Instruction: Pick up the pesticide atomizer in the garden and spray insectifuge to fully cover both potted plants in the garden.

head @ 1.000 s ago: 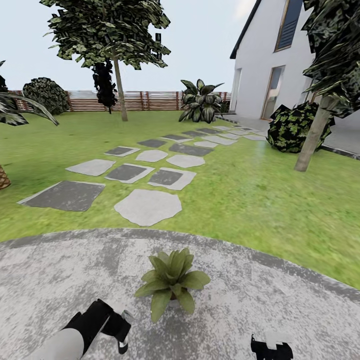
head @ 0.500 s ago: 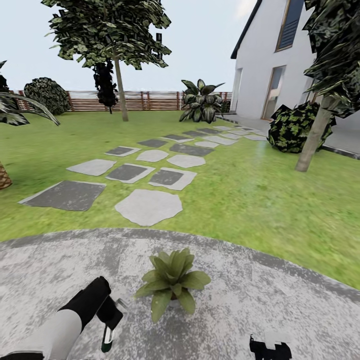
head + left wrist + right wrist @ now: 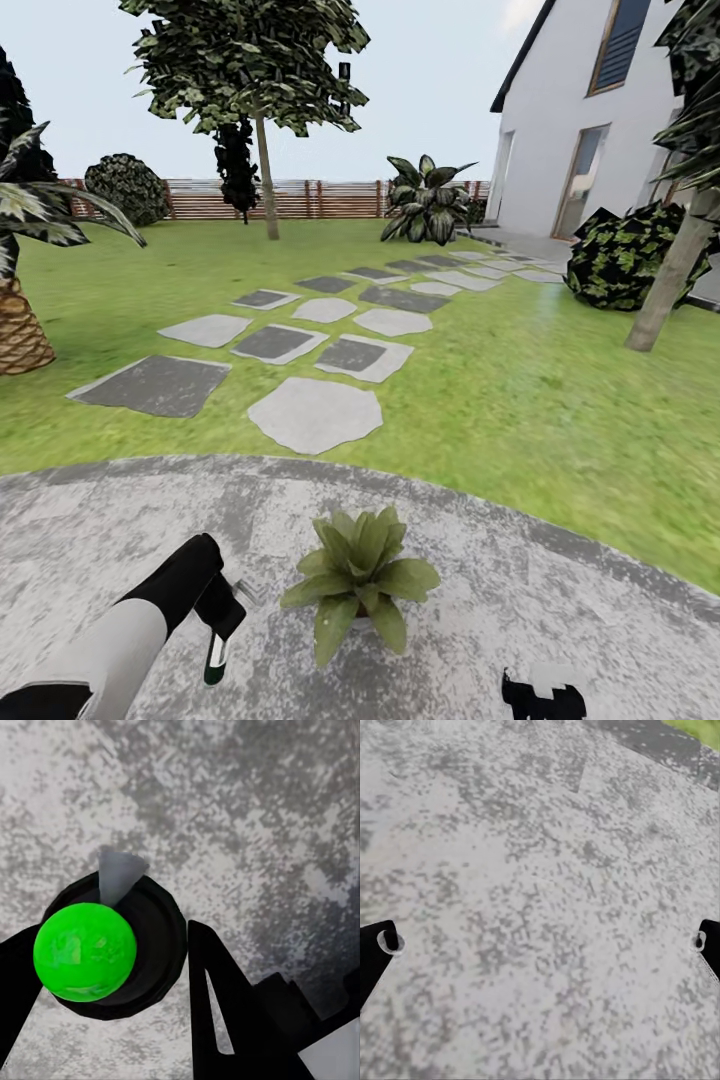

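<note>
My left gripper point(image 3: 222, 620) is shut on the pesticide atomizer point(image 3: 214, 655), a small dark green bottle hanging down over the patio with its pale nozzle point(image 3: 246, 592) toward the potted plant point(image 3: 362, 580). That plant, a low rosette of broad green leaves, stands just right of it on the paving. I see no insectifuge on its leaves. In the left wrist view the atomizer point(image 3: 112, 945) shows a bright green round end between the black fingers point(image 3: 217, 1005). My right gripper point(image 3: 540, 692) is low at the front right. In the right wrist view it point(image 3: 544, 941) is open over bare paving.
The garden's round grey patio point(image 3: 600, 620) borders a green lawn point(image 3: 520, 400) crossed by stepping stones point(image 3: 315, 412). A palm trunk point(image 3: 20, 330) stands at the left, and a tree trunk point(image 3: 668, 290) and bush point(image 3: 625, 255) at the right. The white house point(image 3: 590, 140) and wooden fence point(image 3: 330, 198) are far off.
The head camera has swung left, shifting the whole scene right. My left arm has risen a little with the atomizer, which now hangs bottle-down.
</note>
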Available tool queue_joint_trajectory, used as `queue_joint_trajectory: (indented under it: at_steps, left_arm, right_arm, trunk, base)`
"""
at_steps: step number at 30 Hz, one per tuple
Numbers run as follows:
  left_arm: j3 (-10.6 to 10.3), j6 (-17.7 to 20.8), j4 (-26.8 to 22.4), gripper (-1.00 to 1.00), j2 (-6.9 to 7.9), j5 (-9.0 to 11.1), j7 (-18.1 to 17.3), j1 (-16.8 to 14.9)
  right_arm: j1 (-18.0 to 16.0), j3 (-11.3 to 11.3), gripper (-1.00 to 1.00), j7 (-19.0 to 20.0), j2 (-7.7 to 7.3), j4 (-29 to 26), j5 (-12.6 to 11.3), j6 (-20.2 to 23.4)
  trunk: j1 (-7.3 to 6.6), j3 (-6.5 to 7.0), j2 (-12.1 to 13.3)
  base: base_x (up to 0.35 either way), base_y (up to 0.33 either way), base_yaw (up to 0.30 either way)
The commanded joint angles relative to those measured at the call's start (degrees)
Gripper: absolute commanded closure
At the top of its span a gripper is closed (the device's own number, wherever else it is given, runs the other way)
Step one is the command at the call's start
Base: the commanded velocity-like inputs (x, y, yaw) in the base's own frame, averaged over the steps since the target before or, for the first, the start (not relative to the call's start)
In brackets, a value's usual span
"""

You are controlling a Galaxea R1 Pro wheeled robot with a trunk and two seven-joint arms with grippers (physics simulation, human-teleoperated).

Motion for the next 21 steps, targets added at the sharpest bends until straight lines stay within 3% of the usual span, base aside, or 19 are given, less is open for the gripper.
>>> queue_joint_trajectory:
  at_steps: [1,7,15,19,21]
  left_arm:
    - [-0.2,0.2,-0.1,1.00,-0.02,-0.6,-0.4,0.0]
    - [-0.1,0.2,-0.1,1.00,-0.63,-4.3,-0.5,0.0]
    - [-0.1,0.3,-0.2,1.00,-0.67,-5.0,-0.5,-0.2]
    - [-0.2,0.3,-0.1,1.00,0.49,-4.8,-0.6,-0.2]
    - [-0.2,0.3,0.1,1.00,2.12,-5.3,-1.9,-0.1]
  right_arm:
    - [0.0,-0.4,-1.00,-0.2,0.18,0.0,0.5,-0.1]
    - [0.0,-0.5,-1.00,-0.3,0.32,0.0,0.3,-0.1]
    - [0.0,-0.6,-1.00,-0.2,-0.02,0.0,0.3,-0.1]
    - [0.0,-0.5,-1.00,-0.2,0.03,0.0,0.3,-0.1]
    - [0.0,-0.5,-1.00,0.0,-0.03,0.1,0.4,-0.1]
  trunk:
    - [0.02,-0.06,0.0]
    - [0.02,-0.33,0.0]
    - [0.02,-1.03,0.0]
    - [0.02,-1.08,0.0]
    - [0.02,-1.09,0.0]
  base:
    - [0.285,-0.143,0.003]
    - [0.079,-0.226,0.000]
    - [-0.007,-0.198,0.000]
    - [0.011,-0.010,0.000]
    - [0.001,-0.001,0.000]
